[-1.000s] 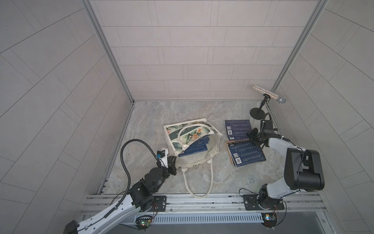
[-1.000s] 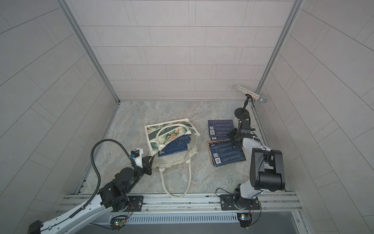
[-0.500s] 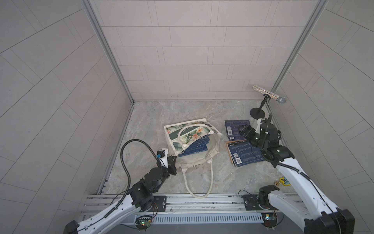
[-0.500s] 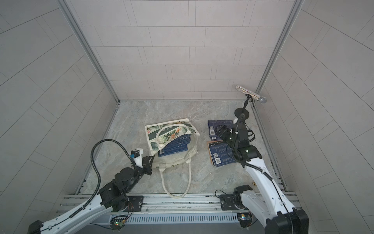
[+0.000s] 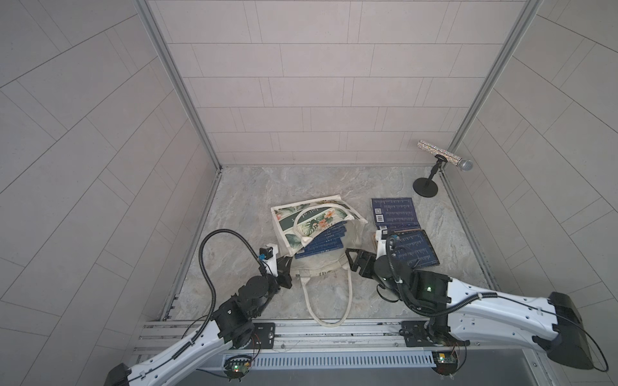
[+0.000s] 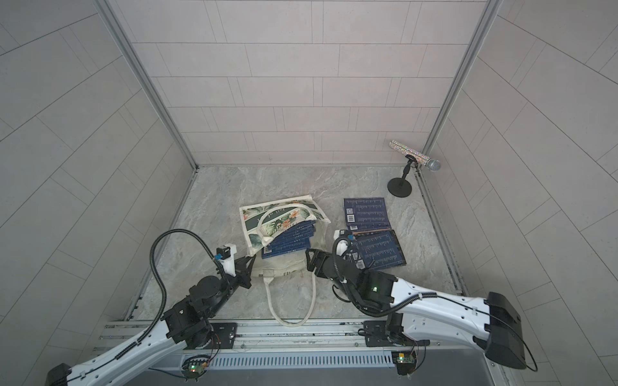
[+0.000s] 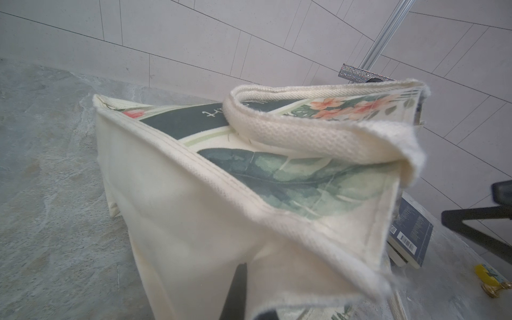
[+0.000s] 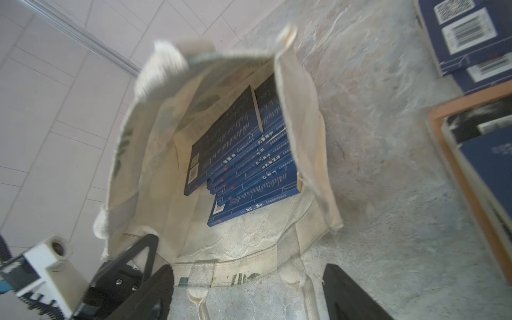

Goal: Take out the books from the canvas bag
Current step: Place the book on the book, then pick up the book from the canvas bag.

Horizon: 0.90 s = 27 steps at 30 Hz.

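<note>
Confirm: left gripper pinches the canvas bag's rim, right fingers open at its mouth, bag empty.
One error: the canvas bag is not empty; the right wrist view shows navy books stacked inside. The left gripper does pinch its rim, and the right gripper is open at its mouth.

In a top view the canvas bag (image 6: 257, 214) lies on its side on the marble floor (image 6: 214, 207), mouth toward the near side, with a stack of navy books (image 6: 291, 240) showing inside. One rope handle (image 6: 291, 321) loops out toward the near rail. The left gripper (image 6: 251, 260) is pinched on the bag's near left corner. The right gripper (image 6: 309, 260) hangs at the right end of the mouth, jaws spread and holding nothing. Right of the bag lies a far pile of books, with a near pile (image 6: 381, 250) at its near edge. A microphone (image 6: 414, 155) stands in the far right corner.
</note>
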Motion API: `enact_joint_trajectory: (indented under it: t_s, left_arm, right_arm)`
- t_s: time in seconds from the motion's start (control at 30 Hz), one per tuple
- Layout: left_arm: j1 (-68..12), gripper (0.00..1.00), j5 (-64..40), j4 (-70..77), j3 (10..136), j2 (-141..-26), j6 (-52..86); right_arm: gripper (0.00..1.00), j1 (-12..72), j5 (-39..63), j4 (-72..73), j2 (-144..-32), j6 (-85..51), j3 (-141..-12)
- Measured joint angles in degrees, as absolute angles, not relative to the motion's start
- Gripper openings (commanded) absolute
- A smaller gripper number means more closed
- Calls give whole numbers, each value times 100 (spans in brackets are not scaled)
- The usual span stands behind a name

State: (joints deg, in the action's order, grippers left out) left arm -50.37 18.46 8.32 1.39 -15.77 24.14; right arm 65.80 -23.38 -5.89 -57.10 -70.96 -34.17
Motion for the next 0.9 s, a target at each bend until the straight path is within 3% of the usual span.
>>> enact_joint_trajectory:
  t_s: [0.3,0.73,0.9]
  left_arm:
    - [-5028,0,1734,825,123,-1275,2414]
    - [-5028,0,1605,819,93,-1201,2412]
    - [-5028,0,1549,819,93,-1221,2412]
  right_arm:
    - [75,6761,-2440,270,-7754,-7478,-4160]
    - [65,6364,-2421,1017,-9268,-7852,-4613]
    - [56,6132,-2235,1389,-9692,-8121,-4628]
